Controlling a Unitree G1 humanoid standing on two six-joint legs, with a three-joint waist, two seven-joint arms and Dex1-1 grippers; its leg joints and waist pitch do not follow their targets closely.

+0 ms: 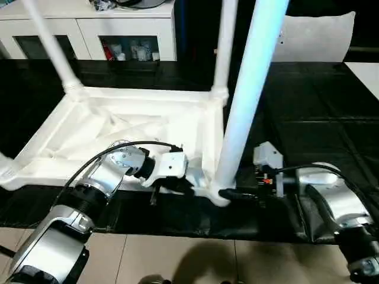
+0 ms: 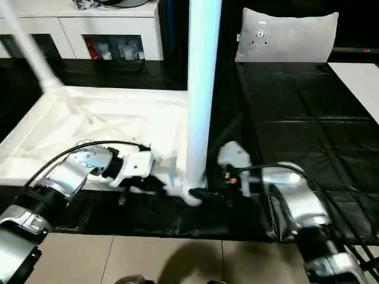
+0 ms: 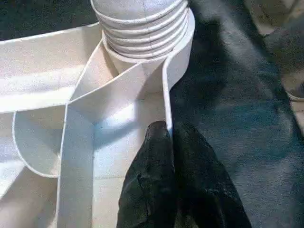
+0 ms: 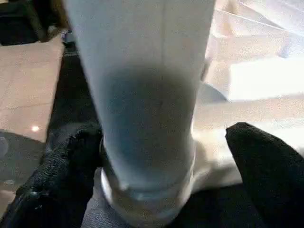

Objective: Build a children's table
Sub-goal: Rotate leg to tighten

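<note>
Cabinet (image 1: 89, 26): white, glass doors, at the far left behind the work.
Top (image 1: 118, 127): upside down on the black mat (image 1: 320, 100), ribbed underside facing up.
Far-left leg (image 1: 50, 44): seated in its corner socket, leaning left.
My left hand (image 3: 169, 137): fingers pressed together, pinching the thin rim wall of the top just beside the near-right socket.
Far-right leg (image 1: 225, 41): upright in its socket.
Near leg (image 1: 251, 89): standing in the near-right corner socket (image 3: 142, 42); its ribbed end sits in the socket collar.
My right hand (image 4: 164, 156): spread wide, one finger (image 4: 71, 166) on each side of the near leg's base; whether the fingers touch the leg I cannot tell.
Cushion (image 2: 287, 35): grey, at the far end of the mat, right of the near leg.
</note>
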